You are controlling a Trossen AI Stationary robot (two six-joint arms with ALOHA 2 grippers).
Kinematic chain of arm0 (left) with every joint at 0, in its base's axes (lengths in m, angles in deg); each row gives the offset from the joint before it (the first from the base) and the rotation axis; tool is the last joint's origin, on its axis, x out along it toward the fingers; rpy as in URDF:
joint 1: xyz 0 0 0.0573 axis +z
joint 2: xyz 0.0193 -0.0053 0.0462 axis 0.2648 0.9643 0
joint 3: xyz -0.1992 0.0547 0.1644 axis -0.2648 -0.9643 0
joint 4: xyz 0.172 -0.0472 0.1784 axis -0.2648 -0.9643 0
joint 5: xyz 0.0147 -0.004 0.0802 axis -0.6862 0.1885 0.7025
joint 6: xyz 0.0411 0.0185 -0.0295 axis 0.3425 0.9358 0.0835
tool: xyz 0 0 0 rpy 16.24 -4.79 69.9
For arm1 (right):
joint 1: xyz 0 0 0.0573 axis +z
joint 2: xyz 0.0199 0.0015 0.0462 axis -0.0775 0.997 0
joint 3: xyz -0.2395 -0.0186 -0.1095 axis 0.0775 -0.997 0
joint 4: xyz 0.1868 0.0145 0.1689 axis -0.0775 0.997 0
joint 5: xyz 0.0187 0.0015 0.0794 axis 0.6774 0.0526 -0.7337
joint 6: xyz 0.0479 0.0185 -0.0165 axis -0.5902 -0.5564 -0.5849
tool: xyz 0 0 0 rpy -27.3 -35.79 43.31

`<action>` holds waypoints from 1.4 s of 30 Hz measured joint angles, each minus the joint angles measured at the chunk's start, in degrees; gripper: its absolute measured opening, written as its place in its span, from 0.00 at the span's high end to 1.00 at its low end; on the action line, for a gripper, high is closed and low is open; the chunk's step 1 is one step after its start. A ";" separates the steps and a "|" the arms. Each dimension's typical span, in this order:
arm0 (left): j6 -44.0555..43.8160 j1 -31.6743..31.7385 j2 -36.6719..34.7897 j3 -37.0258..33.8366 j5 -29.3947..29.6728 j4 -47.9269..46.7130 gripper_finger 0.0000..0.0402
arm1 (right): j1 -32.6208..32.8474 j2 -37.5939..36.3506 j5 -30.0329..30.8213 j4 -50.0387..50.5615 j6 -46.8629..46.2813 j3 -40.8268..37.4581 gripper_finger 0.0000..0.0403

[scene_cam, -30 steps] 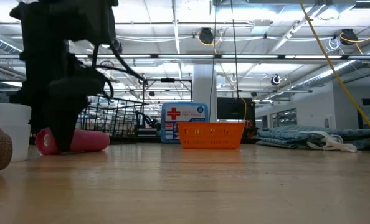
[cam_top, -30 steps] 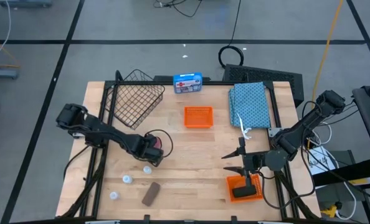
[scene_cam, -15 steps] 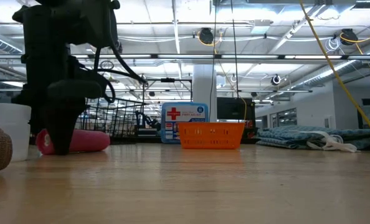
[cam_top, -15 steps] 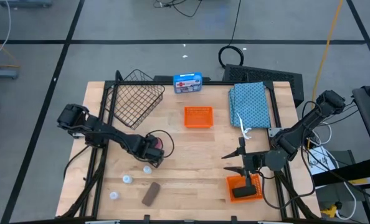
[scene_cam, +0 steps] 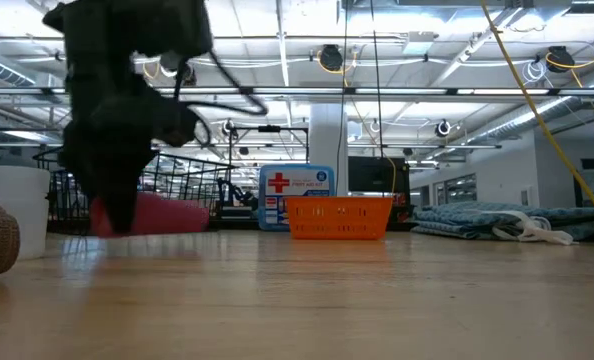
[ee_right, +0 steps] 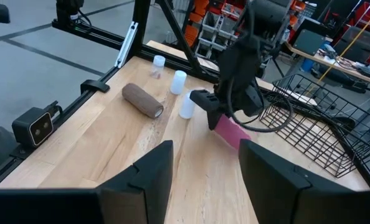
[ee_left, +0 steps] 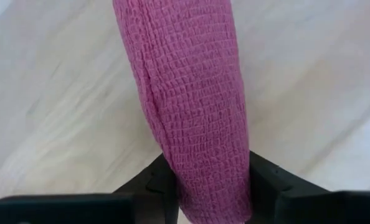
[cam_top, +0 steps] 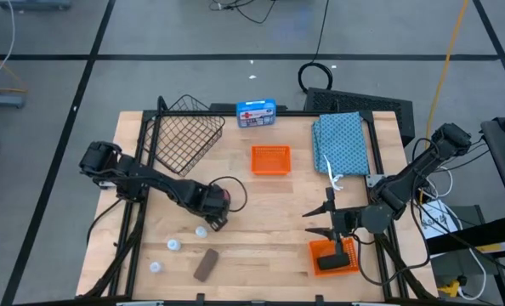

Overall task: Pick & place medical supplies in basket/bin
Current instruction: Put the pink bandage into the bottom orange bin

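Left wrist view shows the pink roll (ee_left: pixel 191 106) clamped between the left gripper's (cam_top: pixel 215 212) two dark fingers (ee_left: pixel 154 186), the wooden tabletop (ee_left: pixel 48 93) behind it. From above, that gripper sits left of the tabletop's centre, just beside one white vial (cam_top: pixel 201 230); two more vials (cam_top: pixel 173 245) and the brown roll (cam_top: pixel 206 264) lie nearer the front edge. In the low view the pink roll appears slightly clear of the surface, though blur makes this hard to judge.

The wire-mesh basket (cam_top: pixel 183 136) stands at the back left — well apart from the held roll. The teal patterned cloth (cam_top: pixel 342 144) lies at the back right, an orange tray (cam_top: pixel 270 159) sits mid-table, and a blue box (cam_top: pixel 256 112) is at the back edge.

The right gripper (cam_top: pixel 320 223) hovers at the front right beside a second orange tray (cam_top: pixel 333 257) holding the black roll (cam_top: pixel 329 262) — its fingers (ee_right: pixel 141 177) spread apart, gripping nothing.
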State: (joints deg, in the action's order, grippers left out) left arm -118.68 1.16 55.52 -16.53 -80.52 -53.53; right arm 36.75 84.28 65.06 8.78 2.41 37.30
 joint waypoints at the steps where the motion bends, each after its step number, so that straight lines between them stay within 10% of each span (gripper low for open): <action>1: 1.56 0.11 0.00 0.93 0.02 -0.02 0.69 | 0.00 0.00 0.00 0.00 -0.02 0.00 0.58; 21: 36.43 0.24 -0.04 21.29 0.29 6.12 0.69 | 0.00 0.00 0.01 0.00 -0.75 0.00 0.58; 42: 40.46 0.26 -0.04 21.54 -3.11 9.62 0.68 | -7.38 0.98 3.68 -21.90 5.87 -10.93 0.58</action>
State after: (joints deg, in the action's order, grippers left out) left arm -78.23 1.42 55.47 5.00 -83.63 -43.91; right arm 29.37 85.25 68.73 -13.12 8.28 26.38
